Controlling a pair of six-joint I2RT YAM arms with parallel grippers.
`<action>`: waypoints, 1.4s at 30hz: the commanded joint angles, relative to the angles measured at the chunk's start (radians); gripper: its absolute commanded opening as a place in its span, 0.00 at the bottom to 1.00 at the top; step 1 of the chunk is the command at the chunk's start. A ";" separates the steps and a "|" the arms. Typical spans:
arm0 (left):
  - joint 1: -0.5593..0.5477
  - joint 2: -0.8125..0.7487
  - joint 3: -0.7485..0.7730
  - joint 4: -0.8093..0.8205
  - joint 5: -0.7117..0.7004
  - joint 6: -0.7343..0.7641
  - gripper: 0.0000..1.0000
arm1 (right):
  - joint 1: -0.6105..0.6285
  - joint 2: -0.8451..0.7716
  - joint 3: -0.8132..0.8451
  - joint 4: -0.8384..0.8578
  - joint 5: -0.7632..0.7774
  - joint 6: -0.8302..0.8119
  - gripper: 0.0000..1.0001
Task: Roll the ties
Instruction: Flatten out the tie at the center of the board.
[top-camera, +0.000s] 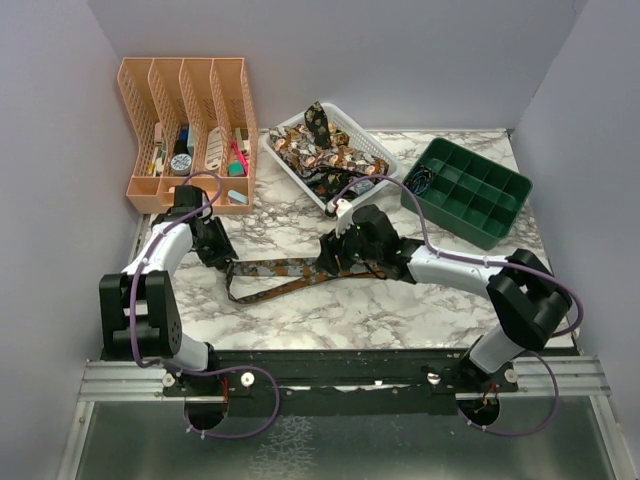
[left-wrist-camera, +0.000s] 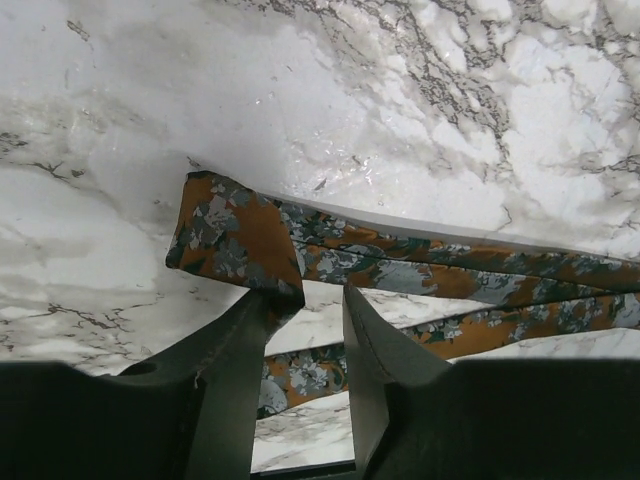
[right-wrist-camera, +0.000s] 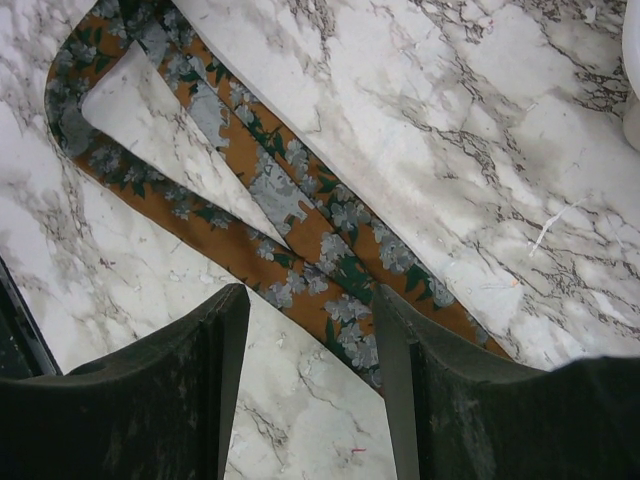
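Note:
One tie (top-camera: 285, 268), orange-brown with grey and green flowers, lies doubled over on the marble table (top-camera: 330, 310) between my two arms. My left gripper (top-camera: 229, 259) is at its folded left end. In the left wrist view the fold (left-wrist-camera: 235, 232) sits just beyond the left fingertip (left-wrist-camera: 262, 305), and the left gripper (left-wrist-camera: 307, 296) has its jaws narrowed with a gap showing marble and the tie's lower strip. My right gripper (top-camera: 327, 263) stands open over the tie's right part. In the right wrist view the crossed strips of the tie (right-wrist-camera: 300, 215) run under the right gripper (right-wrist-camera: 312, 296).
A white basket (top-camera: 381, 150) at the back holds more patterned ties (top-camera: 310, 150). A green compartment tray (top-camera: 470, 190) stands at the back right. An orange file organizer (top-camera: 190, 110) with small items stands at the back left. Grey walls close both sides.

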 joint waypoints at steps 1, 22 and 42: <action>-0.006 0.041 0.014 0.003 0.023 0.034 0.36 | 0.006 0.023 0.037 -0.044 0.026 -0.001 0.57; 0.095 -0.085 -0.020 0.173 0.225 -0.109 0.00 | 0.006 0.092 0.081 -0.072 0.037 -0.019 0.58; 0.387 -0.101 -0.395 1.107 0.635 -0.750 0.00 | 0.038 0.199 0.112 0.098 -0.254 -0.165 0.67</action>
